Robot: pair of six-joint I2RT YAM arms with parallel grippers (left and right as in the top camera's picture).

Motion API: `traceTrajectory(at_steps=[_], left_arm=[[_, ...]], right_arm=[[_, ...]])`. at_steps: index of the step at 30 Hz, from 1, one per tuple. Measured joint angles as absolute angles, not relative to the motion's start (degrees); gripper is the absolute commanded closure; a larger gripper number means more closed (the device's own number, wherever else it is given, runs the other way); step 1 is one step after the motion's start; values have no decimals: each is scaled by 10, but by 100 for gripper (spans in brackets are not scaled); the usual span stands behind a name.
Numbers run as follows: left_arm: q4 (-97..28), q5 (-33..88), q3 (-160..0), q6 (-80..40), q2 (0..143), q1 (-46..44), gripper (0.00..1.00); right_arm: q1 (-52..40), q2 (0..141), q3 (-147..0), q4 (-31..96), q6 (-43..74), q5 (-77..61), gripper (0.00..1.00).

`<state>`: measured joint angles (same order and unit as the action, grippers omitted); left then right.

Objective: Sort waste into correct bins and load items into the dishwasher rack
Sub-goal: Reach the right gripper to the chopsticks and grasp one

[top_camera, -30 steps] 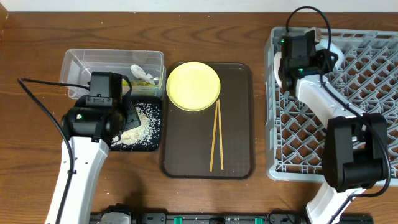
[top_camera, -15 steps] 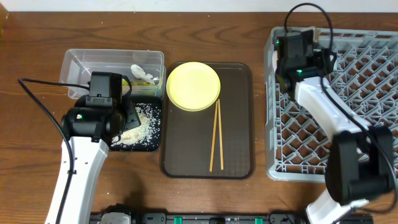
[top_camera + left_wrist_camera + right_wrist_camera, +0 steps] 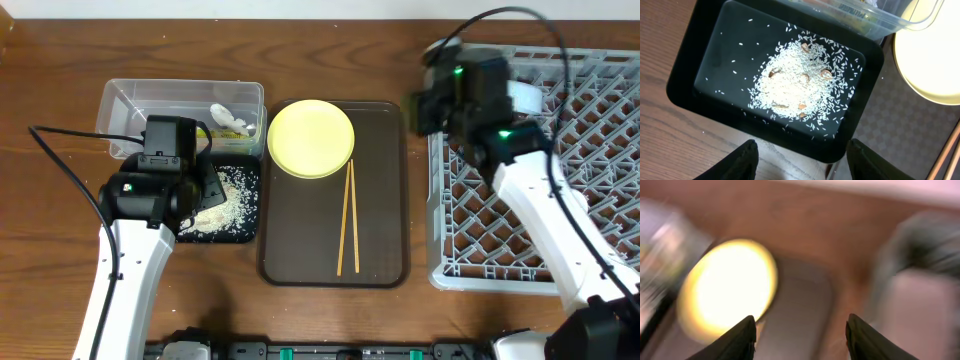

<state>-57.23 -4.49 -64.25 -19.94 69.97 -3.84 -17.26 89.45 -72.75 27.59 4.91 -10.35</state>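
The right tool has swung left off the rack and now hangs over the rack's left wall and the right edge of the brown tray. Its wrist view is smeared with motion, but the fingers stand well apart with nothing between them, and the plate fills the left of that view. This looks like the start of a reach for the plate or the chopsticks, both of which lie on the brown tray and are not yet loaded. A pale dish sits in the rack's far-left corner, partly hidden by the arm. Half a second ago that tool sat over the same rack corner, and a second ago it was there too, so the whole sweep is fresh. The left side has not moved across the three overhead frames. The left tool hovers above the black tray, its fingers spread and empty over the near rim. The rice is heaped in that tray, and the tissue lies in the tub just beyond. Plate and chopsticks lie where they did.
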Motion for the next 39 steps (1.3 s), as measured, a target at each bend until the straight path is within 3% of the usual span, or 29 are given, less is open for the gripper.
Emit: traceTrajectory(at_steps=[9, 23, 32, 39], left_arm=[[-573, -45, -642, -199, 700, -38, 40], [-573, -45, -642, -199, 700, -38, 40], [-573, -45, -642, -199, 700, -38, 40], [-573, -45, -642, -199, 700, -38, 40]], right_arm=[[-285, 966, -726, 421, 96, -123, 44], [-373, 1072, -724, 469, 209, -47, 47], [-385, 1115, -711, 469, 257, -36, 55], [-385, 1115, -708, 468, 276, -26, 85]])
